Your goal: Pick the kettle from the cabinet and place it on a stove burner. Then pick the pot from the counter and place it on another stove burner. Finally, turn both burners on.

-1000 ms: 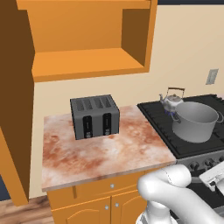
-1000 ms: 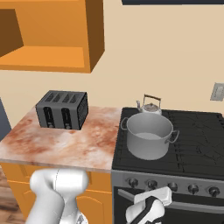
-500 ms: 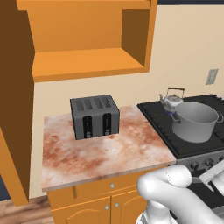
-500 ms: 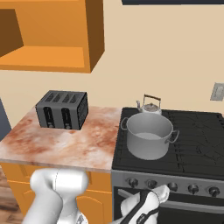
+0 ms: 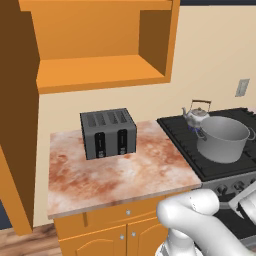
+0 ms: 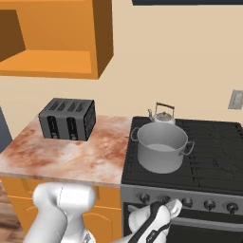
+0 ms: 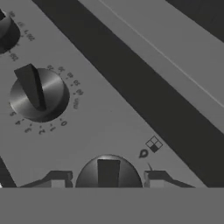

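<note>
The tabletop (image 5: 115, 175) is a reddish, spotty stone slab on orange wood. A dark toaster (image 5: 108, 132) stands on it near the far wall. Above it hangs the orange cabinet (image 5: 100, 45), open, with a bare shelf inside. To the right is the black stove (image 6: 213, 152). The big grey pot (image 6: 162, 148) sits on a near left burner, and the small shiny kettle (image 6: 161, 114) sits on the burner just behind it — the two look very close together.

The tool (image 7: 107, 183) is down low at the front of the stove, with its two dark tips on either side of a round knob (image 7: 108, 173). The tips stand partly open, close by the knob; I cannot tell if they squeeze it. Another knob (image 7: 37, 94) is up to the left.

Since a moment ago the white arm (image 6: 152, 223) has reached closer to the row of knobs. The pot, kettle and toaster have not moved.

The knob between the tips is cut off at the bottom.
</note>
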